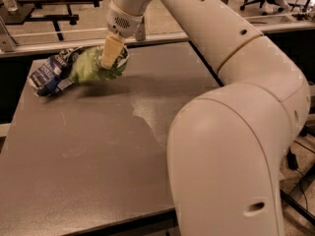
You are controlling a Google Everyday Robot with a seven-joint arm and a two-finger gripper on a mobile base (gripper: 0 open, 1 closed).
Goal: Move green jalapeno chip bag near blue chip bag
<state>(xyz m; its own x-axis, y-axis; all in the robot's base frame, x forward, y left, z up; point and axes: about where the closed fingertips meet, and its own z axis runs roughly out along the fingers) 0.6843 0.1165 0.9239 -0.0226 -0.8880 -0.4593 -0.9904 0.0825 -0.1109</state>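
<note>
Having let go of the green jalapeno chip bag (87,69), the gripper (108,61) hangs over the far left part of the table (98,151), its fingers open at the bag's upper right edge. One cream finger (111,48) lies across the foil on the near side; its partner is hidden behind the bag. The bag droops down and to the left of the gripper, and a soft shadow beneath it suggests that it is just off the surface, though contact cannot be ruled out. Farther left of the gripper, past the green bag, lies the blue chip bag (47,75), crumpled on the tabletop; the two bags' edges meet or overlap as seen from this view. The robot's arm (221,77) sweeps in from the right of the gripper and fills the near right foreground.

Step in hand, by judgement: the final placement, with transport complete. The next move calls for a lift straight up, so that neither bag is dragged.
</note>
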